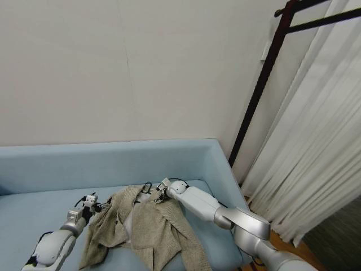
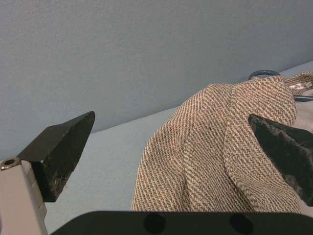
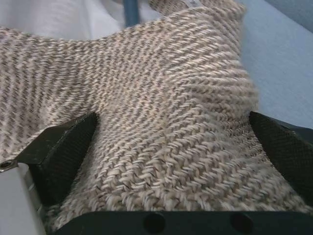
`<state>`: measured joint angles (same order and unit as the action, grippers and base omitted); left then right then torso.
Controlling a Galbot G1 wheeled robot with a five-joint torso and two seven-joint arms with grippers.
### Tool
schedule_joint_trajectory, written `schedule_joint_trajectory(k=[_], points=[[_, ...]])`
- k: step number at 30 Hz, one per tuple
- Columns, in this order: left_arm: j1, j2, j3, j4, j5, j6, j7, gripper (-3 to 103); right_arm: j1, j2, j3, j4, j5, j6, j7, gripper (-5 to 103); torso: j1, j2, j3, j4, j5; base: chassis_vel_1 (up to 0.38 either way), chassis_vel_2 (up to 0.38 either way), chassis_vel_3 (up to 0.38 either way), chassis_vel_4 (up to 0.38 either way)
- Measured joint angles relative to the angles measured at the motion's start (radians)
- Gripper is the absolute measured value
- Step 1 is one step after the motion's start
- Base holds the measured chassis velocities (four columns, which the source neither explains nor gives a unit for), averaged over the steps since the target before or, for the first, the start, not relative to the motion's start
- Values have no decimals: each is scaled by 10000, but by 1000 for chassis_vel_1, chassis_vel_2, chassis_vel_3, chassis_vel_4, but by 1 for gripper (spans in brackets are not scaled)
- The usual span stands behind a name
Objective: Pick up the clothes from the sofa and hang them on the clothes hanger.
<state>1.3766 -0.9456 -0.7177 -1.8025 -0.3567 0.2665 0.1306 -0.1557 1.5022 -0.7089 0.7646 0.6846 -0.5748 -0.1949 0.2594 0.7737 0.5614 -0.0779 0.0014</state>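
A beige knit cardigan lies spread on the light blue sofa, with a dark hanger hook at its collar. My left gripper is at the cardigan's left shoulder, open, its black fingertips straddling a raised fold of the knit. My right gripper is at the right shoulder, open, with the knit fabric bulging between its fingers. A dark metal clothes rack stands to the right of the sofa.
A plain wall rises behind the sofa's backrest. White curtains hang at the right, behind the rack. Wooden floor shows past the sofa's right end. The sofa seat to the left of the cardigan is bare.
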Motion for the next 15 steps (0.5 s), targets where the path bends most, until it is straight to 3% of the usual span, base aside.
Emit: schedule_joint_trajectory(k=[10,12,13,14,15], points=[[-42,-61,86,82,39,-107,7,100,230,533,-17,-1027,-166,360,-211,93,0,0,0,2,0,0,0,0,0],[-96,-86,169,104,47,-114,9,100,238,549,47,-1235,-156,417,-459,71,-1,0,0,0,1,0,0,0,0],[-123,-86,188,120,48,-114,9,100,222,542,66,-1249,-145,425,-504,71,-2,0,-1,0,1,0,0,0,0],[-160,-84,213,132,49,-115,9,100,193,551,117,-1290,-119,438,-554,61,-2,0,-1,0,1,0,0,0,0],[-160,-84,213,132,49,-115,9,100,193,551,117,-1290,-119,438,-554,61,-2,0,-1,0,1,0,0,0,0]])
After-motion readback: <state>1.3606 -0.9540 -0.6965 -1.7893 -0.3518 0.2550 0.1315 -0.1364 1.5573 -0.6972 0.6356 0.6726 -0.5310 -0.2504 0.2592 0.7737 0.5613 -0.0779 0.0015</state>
